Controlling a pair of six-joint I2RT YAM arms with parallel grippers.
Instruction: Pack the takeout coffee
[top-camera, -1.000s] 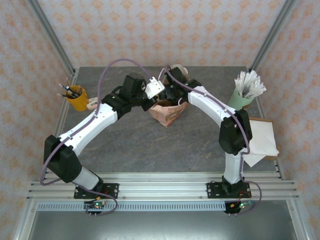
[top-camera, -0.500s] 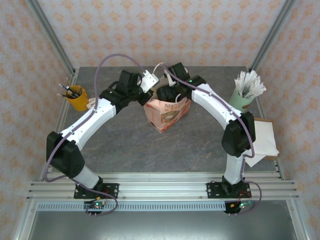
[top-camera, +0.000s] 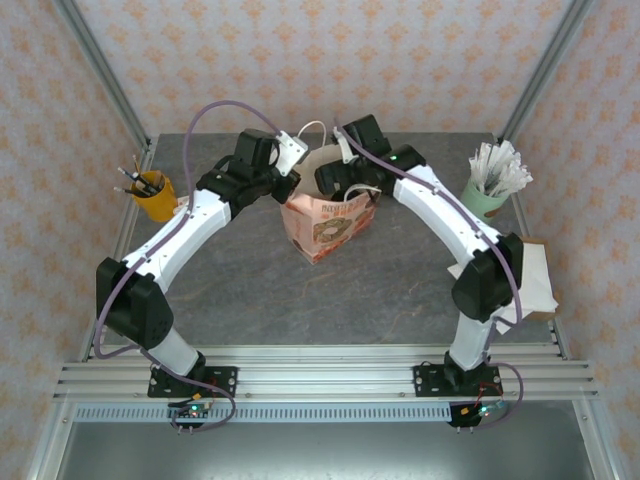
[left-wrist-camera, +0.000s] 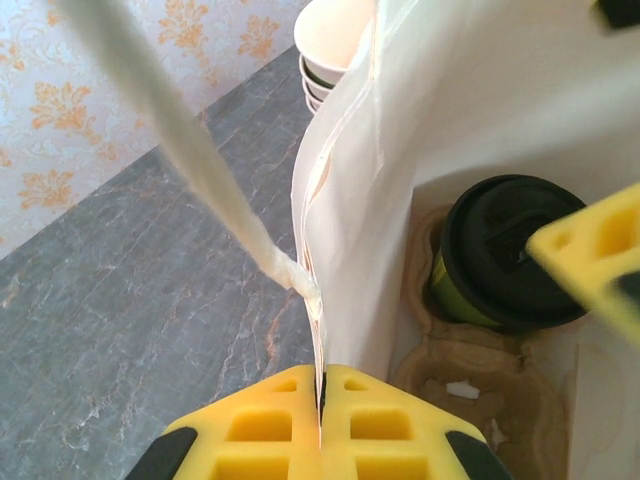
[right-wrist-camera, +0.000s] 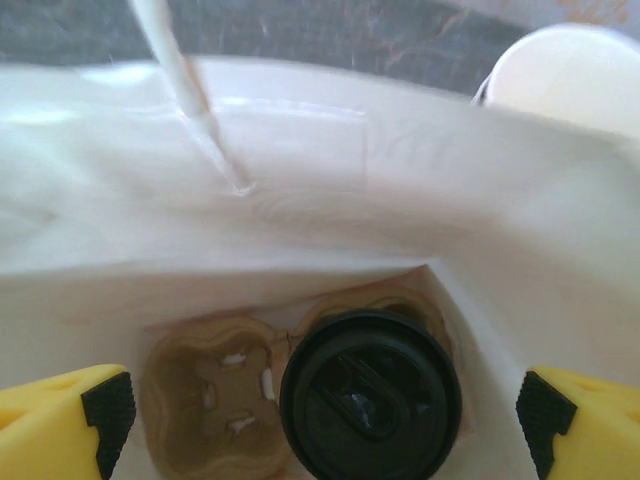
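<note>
Orange-flowered wallpaper (top-camera: 330, 60) closes in a grey marbled table (top-camera: 250, 290). On it a printed paper bag (top-camera: 328, 228) stands just toward 12 o'clock of the table's centre, between my two arms.

The left gripper (left-wrist-camera: 320, 400) comes in from the bag's 9 o'clock side. Its yellow pads are pressed together on the top edge of the bag's white wall, and I read that pinch as the thing holding the mouth open and the bag upright. A twisted paper handle (left-wrist-camera: 190, 150) trails off loosely toward 11 o'clock in the left wrist view.

The right gripper (right-wrist-camera: 325, 420) hangs over the open mouth with its jaws spread wide. One yellow finger shows at 8 o'clock and the other at 4 o'clock in its own view, and both are well clear of the black lid. Nothing is between them.

The takeout coffee (right-wrist-camera: 370, 395) sits inside the bag, upright, in one socket of a brown pulp cup carrier (right-wrist-camera: 215, 385). The empty socket lies at its 9 o'clock. I take the cup to be packed and let go.

A stack of lidless cups (right-wrist-camera: 570, 75) stands just beyond the bag's far wall. A yellow cup of pens (top-camera: 153, 193) is at the table's 10 o'clock and a mint cup of white wrapped sticks (top-camera: 490, 190) at 2 o'clock.

My worry for the next move is the right fingers catching the bag's rim or handle on the way up, so I would lift straight while the left pinch steadies the wall.
</note>
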